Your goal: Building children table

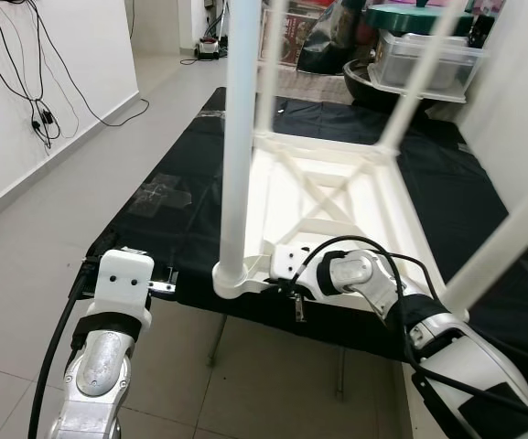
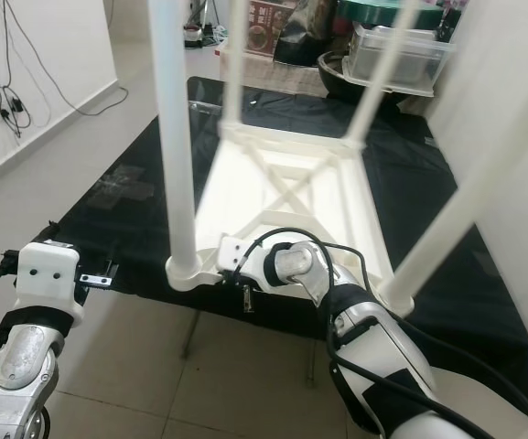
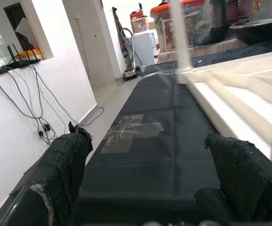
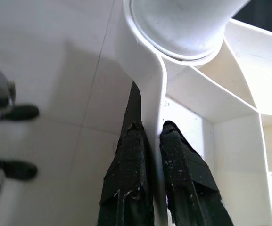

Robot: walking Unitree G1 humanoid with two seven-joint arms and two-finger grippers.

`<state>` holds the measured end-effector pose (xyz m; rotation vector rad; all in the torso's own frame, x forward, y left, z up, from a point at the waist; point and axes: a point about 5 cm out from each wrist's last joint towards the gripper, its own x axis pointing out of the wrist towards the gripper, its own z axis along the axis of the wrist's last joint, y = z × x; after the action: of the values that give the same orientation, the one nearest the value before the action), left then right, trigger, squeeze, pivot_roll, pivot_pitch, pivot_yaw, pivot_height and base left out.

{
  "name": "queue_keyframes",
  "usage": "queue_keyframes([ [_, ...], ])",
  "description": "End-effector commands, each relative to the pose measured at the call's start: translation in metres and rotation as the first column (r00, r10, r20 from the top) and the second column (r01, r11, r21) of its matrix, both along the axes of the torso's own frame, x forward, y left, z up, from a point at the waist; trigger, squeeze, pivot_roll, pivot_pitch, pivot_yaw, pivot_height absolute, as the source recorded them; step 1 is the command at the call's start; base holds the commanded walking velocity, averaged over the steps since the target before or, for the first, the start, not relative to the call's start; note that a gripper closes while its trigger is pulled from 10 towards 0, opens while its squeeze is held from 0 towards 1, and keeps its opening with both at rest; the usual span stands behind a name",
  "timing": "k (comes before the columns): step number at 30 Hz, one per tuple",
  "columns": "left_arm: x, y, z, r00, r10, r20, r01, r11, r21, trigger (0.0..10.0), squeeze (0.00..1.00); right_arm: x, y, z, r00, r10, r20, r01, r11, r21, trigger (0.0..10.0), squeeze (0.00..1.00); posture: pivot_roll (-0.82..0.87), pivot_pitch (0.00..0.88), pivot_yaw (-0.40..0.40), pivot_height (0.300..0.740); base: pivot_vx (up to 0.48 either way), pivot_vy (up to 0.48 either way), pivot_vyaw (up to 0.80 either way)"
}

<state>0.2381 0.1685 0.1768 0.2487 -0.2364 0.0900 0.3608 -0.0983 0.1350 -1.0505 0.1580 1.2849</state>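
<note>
A white children's table (image 1: 337,197) lies upside down on a black mat (image 1: 181,219), its legs pointing up. The near-left leg (image 1: 236,137) stands in its corner socket (image 1: 231,274). My right gripper (image 4: 152,128) is shut on the table's rim (image 4: 150,70) just beside that socket, one finger on each side of the thin white wall. My left gripper (image 3: 150,155) is open at the mat's near-left edge, nothing between its fingers (image 3: 65,160).
A patch of clear tape (image 1: 163,194) sits on the mat's left part. A clear plastic box (image 1: 424,59) and a dark bowl stand beyond the mat. Cables (image 1: 35,101) hang on the left wall. A white wall (image 1: 520,110) is close on the right. Tiled floor lies below.
</note>
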Motion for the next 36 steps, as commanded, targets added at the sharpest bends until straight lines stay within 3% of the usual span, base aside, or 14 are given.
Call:
queue_keyframes([
  [1,0.001,-0.003,-0.003,1.000,-0.006,-0.009,0.006,1.000,-0.005,10.0,0.00,0.010,0.011,0.028,0.990,0.033,0.139,-0.033,0.999,-0.004,0.0,0.00,0.13,0.000,-0.156,0.740,0.000,0.000,0.00],
  [4,0.001,-0.003,-0.004,1.000,-0.003,-0.009,0.003,1.000,-0.009,10.0,0.00,0.022,0.015,0.038,0.980,-0.104,0.170,0.095,0.994,0.059,0.0,0.00,0.13,0.000,-0.161,0.740,0.000,0.000,0.00],
  [6,0.001,-0.003,-0.005,1.000,-0.002,-0.009,0.001,1.000,-0.011,10.0,0.00,0.031,0.015,0.042,0.957,-0.264,0.119,0.249,0.960,0.131,0.0,0.00,0.13,0.000,-0.162,0.740,0.000,0.000,0.00],
  [11,0.001,-0.003,-0.006,1.000,-0.003,-0.013,0.003,1.000,-0.013,10.0,0.00,0.036,0.025,0.046,0.918,-0.394,0.053,0.372,0.898,0.234,0.0,0.00,0.13,0.000,-0.160,0.740,0.000,0.000,0.00],
  [22,0.002,-0.004,-0.007,1.000,-0.003,-0.016,0.003,1.000,-0.012,10.0,0.00,0.030,0.053,0.043,0.931,-0.358,0.076,0.324,0.903,0.283,0.0,0.00,0.13,0.000,-0.165,0.740,0.000,0.000,0.00],
  [28,0.003,-0.003,-0.008,1.000,0.001,-0.014,-0.001,1.000,-0.011,10.0,0.00,0.026,0.062,0.036,0.940,-0.317,0.127,0.281,0.928,0.244,0.0,0.00,0.13,0.000,-0.167,0.740,0.000,0.000,0.00],
  [29,0.003,-0.003,-0.008,1.000,0.001,-0.015,-0.002,1.000,-0.011,10.0,0.00,0.025,0.061,0.034,0.943,-0.304,0.132,0.269,0.935,0.230,0.4,0.00,0.14,0.000,-0.169,0.740,0.000,0.000,0.00],
  [30,0.003,-0.003,-0.008,1.000,0.002,-0.015,-0.002,1.000,-0.010,10.0,0.00,0.024,0.060,0.032,0.946,-0.288,0.147,0.254,0.943,0.216,6.0,0.00,0.14,0.000,-0.169,0.740,0.000,0.000,0.00],
  [32,0.003,-0.003,-0.008,1.000,0.002,-0.015,-0.003,1.000,-0.011,10.0,0.00,0.022,0.060,0.030,0.949,-0.265,0.170,0.230,0.952,0.204,5.9,0.00,0.14,0.000,-0.169,0.740,0.000,0.000,0.00],
  [33,0.003,-0.003,-0.009,1.000,0.001,-0.017,-0.002,1.000,-0.011,10.0,0.00,0.021,0.057,0.027,0.950,-0.252,0.187,0.217,0.958,0.186,10.0,0.00,0.13,0.000,-0.161,0.740,0.000,0.000,0.00],
  [35,0.004,-0.004,-0.009,1.000,0.000,-0.018,0.000,1.000,-0.011,10.0,0.00,0.022,0.053,0.025,0.946,-0.275,0.170,0.242,0.951,0.192,10.0,0.00,0.13,0.000,-0.161,0.740,0.000,0.000,0.00],
  [36,0.004,-0.004,-0.010,1.000,-0.003,-0.019,0.002,1.000,-0.012,10.0,0.00,0.024,0.049,0.027,0.939,-0.307,0.157,0.268,0.936,0.230,10.0,0.35,0.12,0.000,-0.159,0.740,0.000,0.000,0.00],
])
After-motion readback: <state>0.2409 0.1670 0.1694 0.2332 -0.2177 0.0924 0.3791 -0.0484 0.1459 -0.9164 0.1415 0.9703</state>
